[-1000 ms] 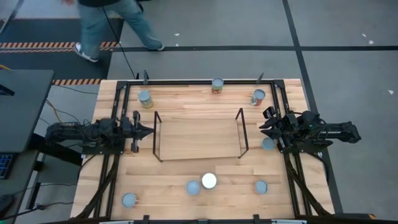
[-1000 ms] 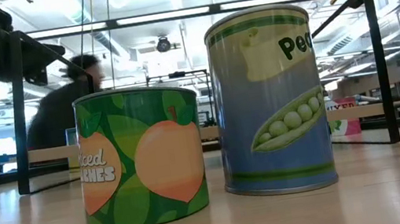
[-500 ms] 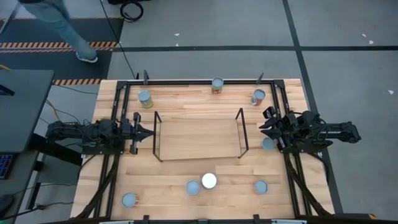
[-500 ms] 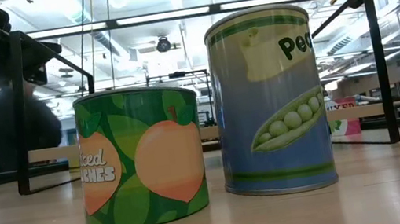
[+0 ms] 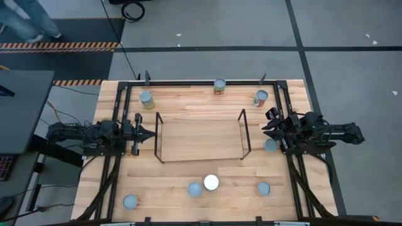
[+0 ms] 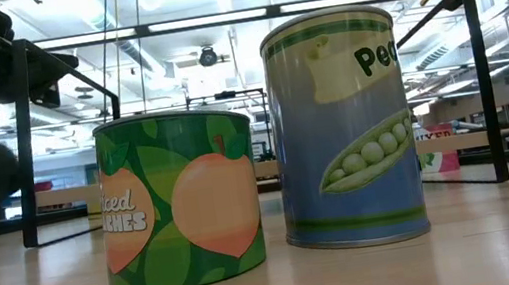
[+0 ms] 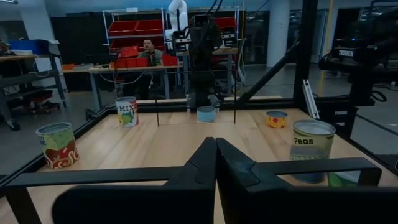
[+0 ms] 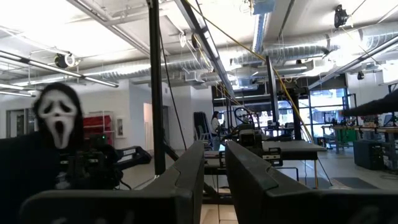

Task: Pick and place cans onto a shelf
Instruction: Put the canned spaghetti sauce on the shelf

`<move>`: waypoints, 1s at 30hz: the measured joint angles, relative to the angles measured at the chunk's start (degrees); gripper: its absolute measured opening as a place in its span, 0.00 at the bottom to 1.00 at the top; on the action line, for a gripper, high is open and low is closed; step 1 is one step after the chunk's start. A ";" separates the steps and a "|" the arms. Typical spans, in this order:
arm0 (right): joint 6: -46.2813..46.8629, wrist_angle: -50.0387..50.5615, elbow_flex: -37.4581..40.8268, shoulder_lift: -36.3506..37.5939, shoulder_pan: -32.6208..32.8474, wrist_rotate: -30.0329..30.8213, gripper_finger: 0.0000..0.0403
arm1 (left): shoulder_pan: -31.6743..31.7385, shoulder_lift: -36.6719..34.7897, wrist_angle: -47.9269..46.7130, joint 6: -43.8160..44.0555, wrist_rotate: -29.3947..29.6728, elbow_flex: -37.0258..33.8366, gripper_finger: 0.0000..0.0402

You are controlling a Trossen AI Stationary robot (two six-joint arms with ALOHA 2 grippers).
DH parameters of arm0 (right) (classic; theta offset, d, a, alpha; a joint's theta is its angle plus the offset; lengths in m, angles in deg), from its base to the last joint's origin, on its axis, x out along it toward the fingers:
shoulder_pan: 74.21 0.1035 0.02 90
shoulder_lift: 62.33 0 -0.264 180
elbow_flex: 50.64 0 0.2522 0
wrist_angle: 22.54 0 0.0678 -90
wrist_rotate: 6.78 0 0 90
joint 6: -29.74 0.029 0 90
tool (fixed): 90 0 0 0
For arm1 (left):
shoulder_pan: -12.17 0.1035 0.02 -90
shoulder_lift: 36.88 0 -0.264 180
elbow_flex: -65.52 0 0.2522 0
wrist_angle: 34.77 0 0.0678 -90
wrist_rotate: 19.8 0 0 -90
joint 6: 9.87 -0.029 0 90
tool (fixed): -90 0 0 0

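Observation:
The shelf (image 5: 201, 137), a low light-wood platform with thin black wire end frames, stands mid-table. Eight cans stand upright on their bases around it: three along the far edge (image 5: 146, 98) (image 5: 219, 85) (image 5: 260, 97), one by the right arm (image 5: 271, 145), several near the front, among them the white-lidded peas can (image 5: 211, 182) (image 6: 342, 129) and the peach can (image 5: 195, 189) (image 6: 179, 199). My left gripper (image 5: 152, 132) (image 7: 216, 149) is shut and empty, left of the shelf. My right gripper (image 5: 264, 129) (image 8: 215, 155) hovers right of the shelf, its fingers a little apart, empty.
Black rails (image 5: 188, 81) frame the wooden table. A can at the front left (image 5: 130, 201) and one at the front right (image 5: 263, 188) stand apart from the others. A person's legs (image 5: 25, 19) show on the floor beyond the far left corner.
Both arms and all cans have kept still. The person beyond the table's far edge has walked off toward the left.

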 joint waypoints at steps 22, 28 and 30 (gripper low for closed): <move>1.63 -5.80 0.00 0.00 -0.02 1.38 0.18 | 0.00 -0.01 -0.01 -0.01 0.00 0.00 0.03; 8.99 -7.07 0.00 0.00 -0.01 4.14 0.18 | 0.00 0.00 -0.04 -0.02 0.00 0.01 0.03; 8.52 -7.08 0.00 -0.19 -0.02 6.42 0.18 | 0.00 -0.02 -0.01 -0.01 0.02 0.02 0.03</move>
